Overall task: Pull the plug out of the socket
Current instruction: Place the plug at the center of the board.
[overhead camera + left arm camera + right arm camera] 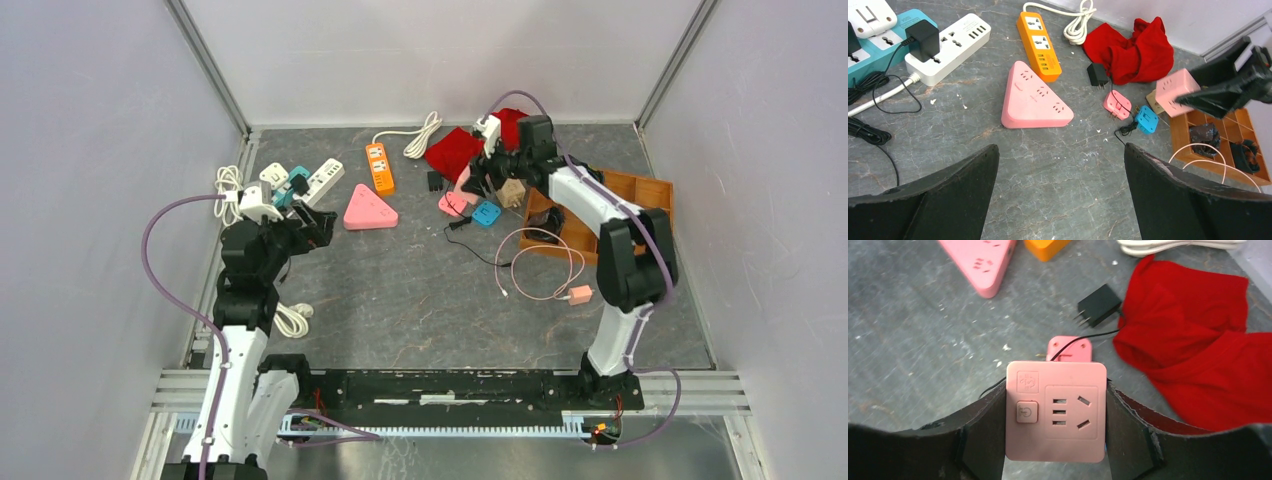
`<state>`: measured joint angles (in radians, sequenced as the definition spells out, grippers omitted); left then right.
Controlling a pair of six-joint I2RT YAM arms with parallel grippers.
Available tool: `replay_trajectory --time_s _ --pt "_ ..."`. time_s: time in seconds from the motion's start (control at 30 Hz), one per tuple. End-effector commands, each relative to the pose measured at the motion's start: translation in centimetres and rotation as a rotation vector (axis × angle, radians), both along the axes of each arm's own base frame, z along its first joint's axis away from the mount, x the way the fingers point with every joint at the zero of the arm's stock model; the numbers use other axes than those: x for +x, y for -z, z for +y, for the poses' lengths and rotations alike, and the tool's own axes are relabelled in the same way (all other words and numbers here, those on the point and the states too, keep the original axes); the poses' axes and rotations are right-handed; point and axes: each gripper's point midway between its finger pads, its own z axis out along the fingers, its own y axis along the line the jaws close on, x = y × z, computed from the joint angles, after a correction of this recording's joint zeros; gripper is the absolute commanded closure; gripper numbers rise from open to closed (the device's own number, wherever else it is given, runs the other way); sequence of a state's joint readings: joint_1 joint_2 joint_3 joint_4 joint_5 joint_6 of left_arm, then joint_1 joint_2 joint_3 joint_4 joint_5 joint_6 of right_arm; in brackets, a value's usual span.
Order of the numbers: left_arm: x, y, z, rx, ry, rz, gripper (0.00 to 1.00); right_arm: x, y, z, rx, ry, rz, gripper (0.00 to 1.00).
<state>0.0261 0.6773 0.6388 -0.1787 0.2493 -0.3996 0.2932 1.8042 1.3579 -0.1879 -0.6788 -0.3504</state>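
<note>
Grey tabletop (400, 290) is stretching under both arms while I am watching my right gripper (1055, 437) clamping the pink cube socket (1068, 390) by its sides, the pink plug (1069, 349) lying unplugged just beyond it on the surface, and my left gripper (1060, 190) is hanging wide open, well apart.

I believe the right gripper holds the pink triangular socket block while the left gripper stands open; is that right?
Not quite: the right gripper holds the pink square socket cube, as the right wrist view shows; the left gripper stands open. The pink triangular socket block lies ungripped.
</note>
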Motion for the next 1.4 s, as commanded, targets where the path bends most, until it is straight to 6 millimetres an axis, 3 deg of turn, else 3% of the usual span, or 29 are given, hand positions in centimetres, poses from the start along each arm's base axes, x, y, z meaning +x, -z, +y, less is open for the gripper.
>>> replay_trajectory --time_s 0.0,0.17,0.37,0.47,0.6,0.8,0.97,1.13,1.23,1.37 --pt "-0.2 -0.9 -0.3 0.042 0.035 -0.046 0.0 4.8 -0.8 0.8 0.016 0.065 -0.01 0.94" --pt "-0.3 -1.0 -0.3 0.041 0.034 -0.051 0.0 6.8 1.6 0.8 -0.021 0.095 0.016 0.85" --pt "-0.3 -1.0 -0.5 0.033 0.044 -0.049 0.0 7.4 3.5 0.4 -0.048 0.112 0.036 0.72" --pt "-0.3 -1.0 -0.5 0.032 0.045 -0.047 0.0 7.5 4.3 0.4 -0.057 0.113 0.051 0.58" --pt "-0.3 -0.8 -0.5 0.032 0.044 -0.044 0.0 7.7 5.2 0.0 -0.08 0.125 0.063 0.28" --pt "-0.3 -0.8 -0.6 0.03 0.05 -0.041 0.0 8.4 3.7 -0.5 -0.107 0.136 0.015 0.08" --pt "-0.3 -0.9 -0.6 0.03 0.047 -0.045 0.0 8.0 0.0 -1.2 -0.114 0.147 -0.087 0.05" --pt "-0.3 -0.8 -0.5 0.033 0.046 -0.043 0.0 4.9 -3.0 -1.4 -0.078 0.107 -0.151 0.05" --pt "-0.2 -0.8 -0.5 0.036 0.043 -0.041 0.0 1.2 -4.2 -0.8 -0.018 0.021 -0.139 0.05" --pt "-0.1 -0.6 -0.3 0.042 0.032 -0.038 0.0 -4.8 -4.2 -0.4 0.055 -0.097 -0.093 0.05"
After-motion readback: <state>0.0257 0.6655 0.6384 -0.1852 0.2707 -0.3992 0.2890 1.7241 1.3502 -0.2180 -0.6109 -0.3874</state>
